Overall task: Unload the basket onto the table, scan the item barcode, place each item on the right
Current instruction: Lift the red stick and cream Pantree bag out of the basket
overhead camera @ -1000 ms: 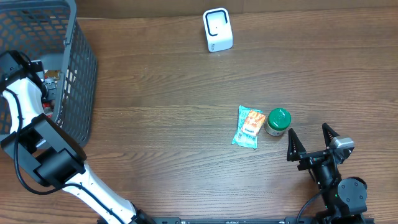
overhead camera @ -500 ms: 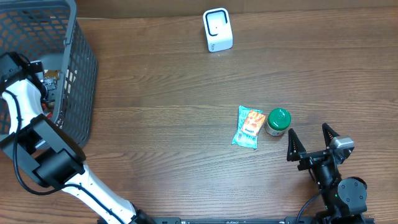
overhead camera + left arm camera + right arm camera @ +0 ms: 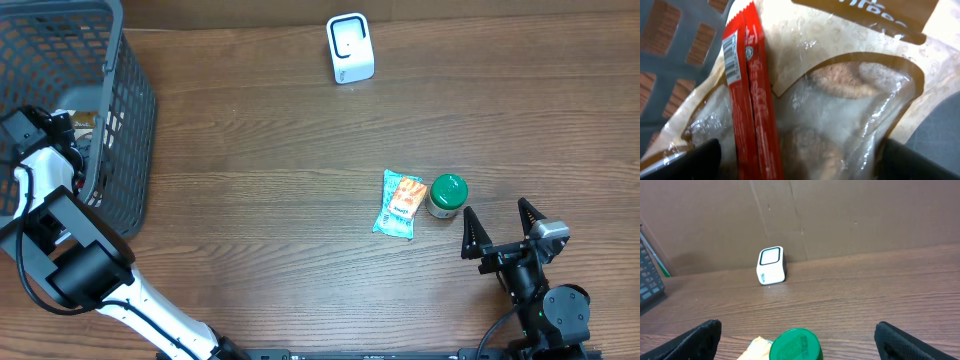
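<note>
My left gripper [image 3: 800,160] reaches inside the grey basket [image 3: 130,110] and stands open. Its dark fingertips [image 3: 695,159] show at both lower corners of the left wrist view. Between and under them lie a clear bag of brown cookies [image 3: 850,100] and a red bar wrapper [image 3: 747,95] with a barcode strip. The white scanner [image 3: 350,47] stands at the table's far edge, also in the right wrist view [image 3: 771,265]. My right gripper [image 3: 495,215] is open near the front right, with a green-lidded jar [image 3: 447,195] just ahead of it.
A teal and orange snack packet [image 3: 399,204] lies flat on the table, touching the jar's left side. The basket's mesh wall [image 3: 670,35] is close to my left gripper. A cardboard wall [image 3: 840,215] backs the table behind the scanner.
My left wrist has moved down within the basket. The right arm, jar, packet and scanner have not moved.
</note>
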